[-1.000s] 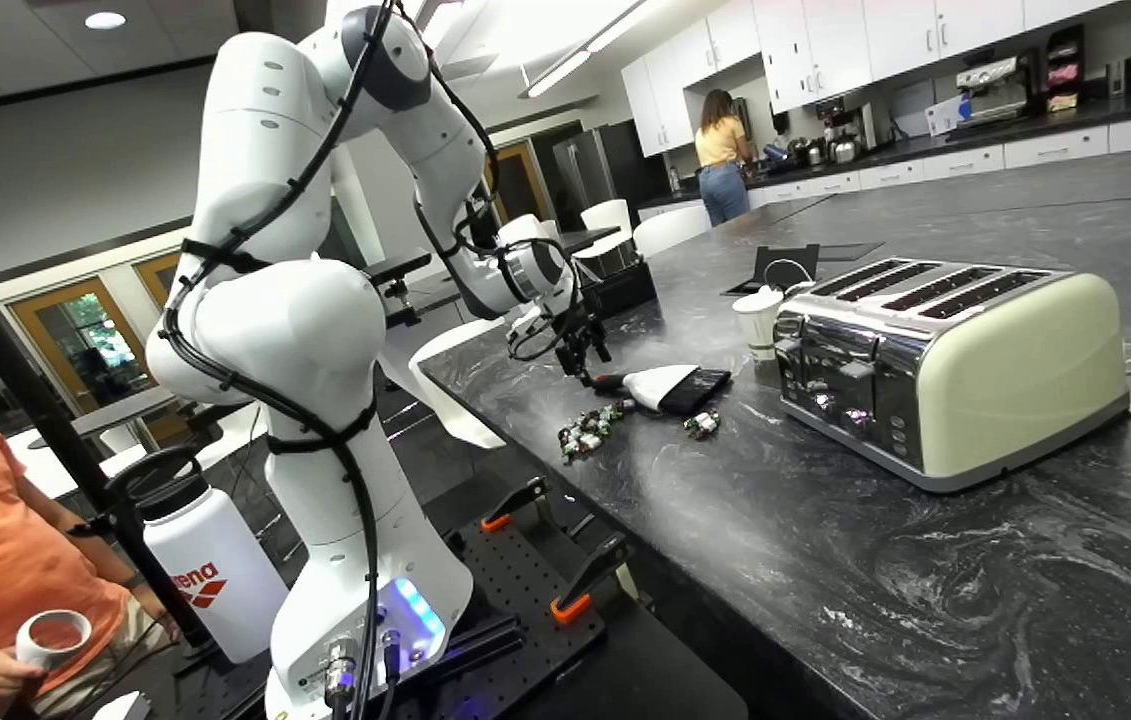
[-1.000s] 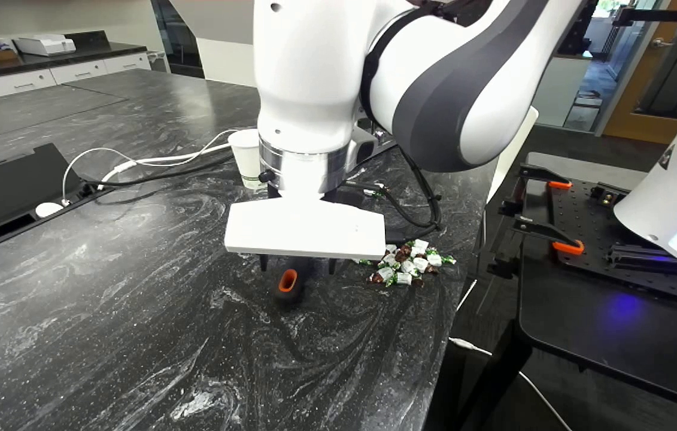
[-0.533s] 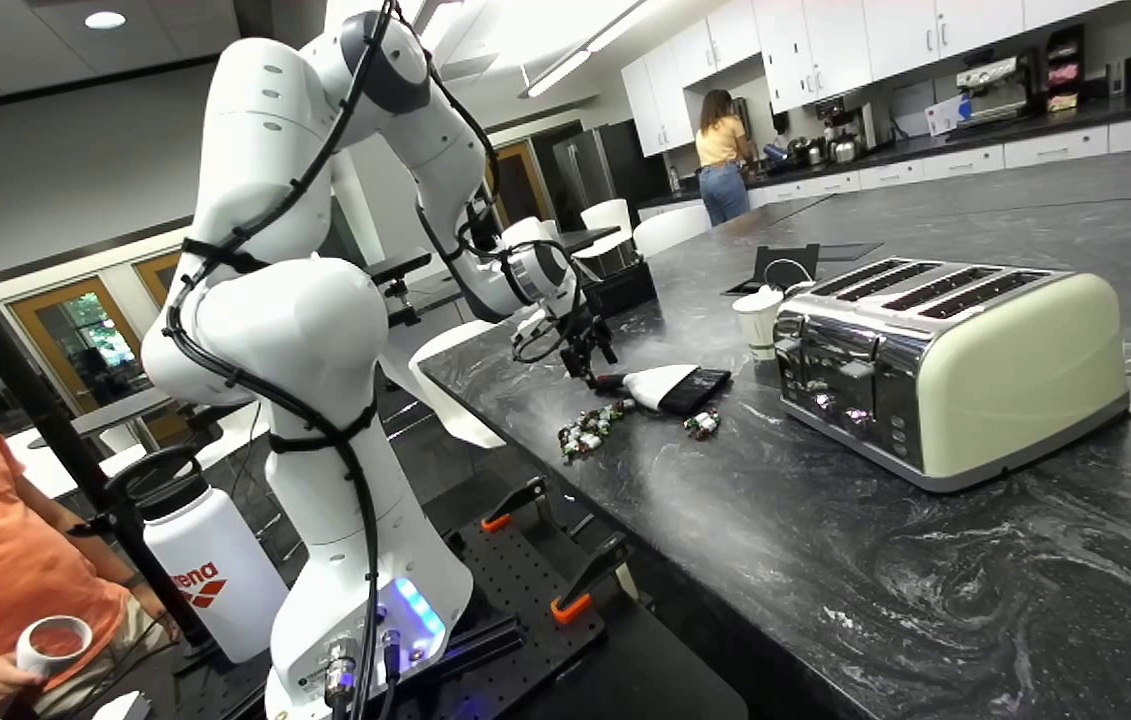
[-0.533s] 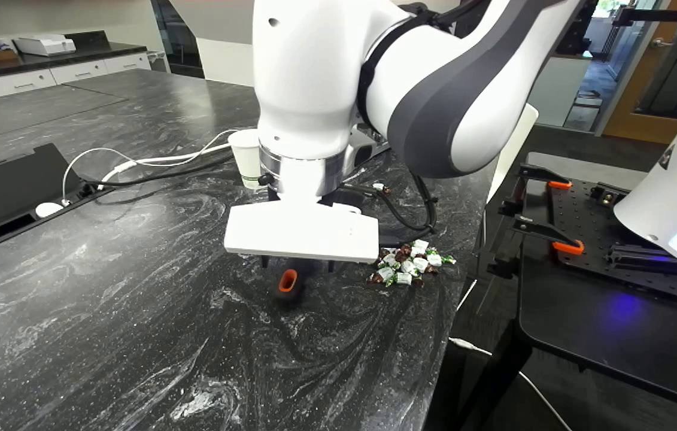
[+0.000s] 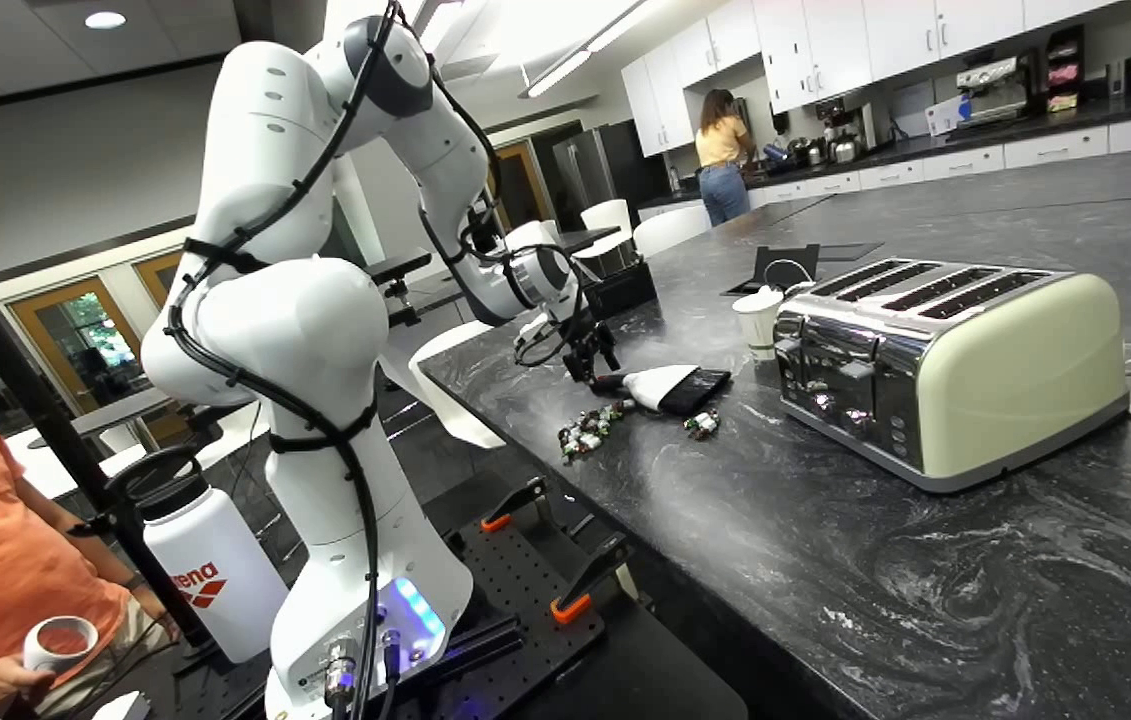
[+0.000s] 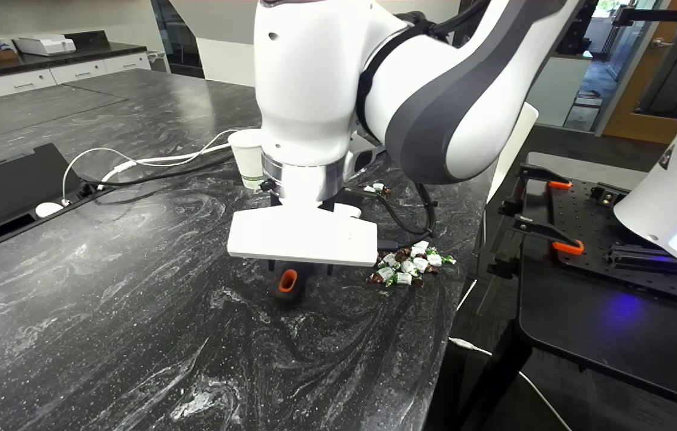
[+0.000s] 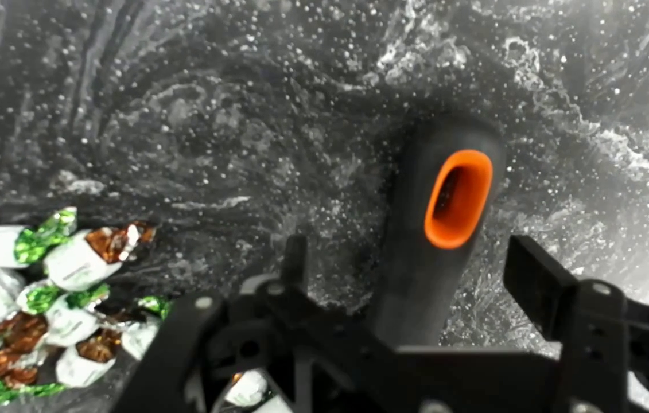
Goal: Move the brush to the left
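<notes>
The brush point(image 5: 663, 387) lies flat on the dark marbled table, with a white body, wide black bristles and a black handle. In an exterior view only the end of the brush handle point(image 6: 288, 284), with its orange-lined hole, shows; the arm hides the rest. My gripper point(image 5: 598, 367) is at the handle end, away from the bristles. In the wrist view the gripper point(image 7: 409, 258) is open, one finger on each side of the brush handle point(image 7: 410, 281), with a gap on both sides. I cannot tell whether the fingertips are above or level with the handle.
A pile of wrapped candies point(image 6: 410, 263) lies beside the brush, close to the table edge; it also shows in the wrist view point(image 7: 37, 304). A few more candies point(image 5: 702, 424) lie by the bristles. A paper cup point(image 5: 758, 322) and a pale green toaster point(image 5: 955, 370) stand beyond.
My gripper has shifted and turned slightly and come a little lower over the handle. The brush and candies have not moved.
</notes>
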`<state>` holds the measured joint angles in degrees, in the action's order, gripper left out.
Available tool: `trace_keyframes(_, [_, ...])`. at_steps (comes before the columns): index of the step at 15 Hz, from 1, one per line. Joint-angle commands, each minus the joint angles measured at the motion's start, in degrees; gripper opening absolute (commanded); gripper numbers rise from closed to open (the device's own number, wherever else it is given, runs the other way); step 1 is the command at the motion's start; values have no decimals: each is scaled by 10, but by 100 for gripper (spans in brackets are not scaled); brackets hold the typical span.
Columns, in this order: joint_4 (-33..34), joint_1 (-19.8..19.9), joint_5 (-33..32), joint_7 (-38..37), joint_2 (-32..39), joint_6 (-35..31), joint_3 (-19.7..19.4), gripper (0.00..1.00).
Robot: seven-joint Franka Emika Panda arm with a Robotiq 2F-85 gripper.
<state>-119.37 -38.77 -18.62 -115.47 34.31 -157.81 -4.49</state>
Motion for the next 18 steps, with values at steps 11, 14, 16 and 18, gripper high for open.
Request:
trace_keyframes(11, [15,-7,7,11,-8,10,-2,15])
trace_keyframes(14, [12,-18,-14,45,-34,23,-4,15])
trace_keyframes(16, [15,-27,-29,74,-47,36,-3,15])
trace_keyframes(18, [26,-37,-54,107,-54,51,-4,15])
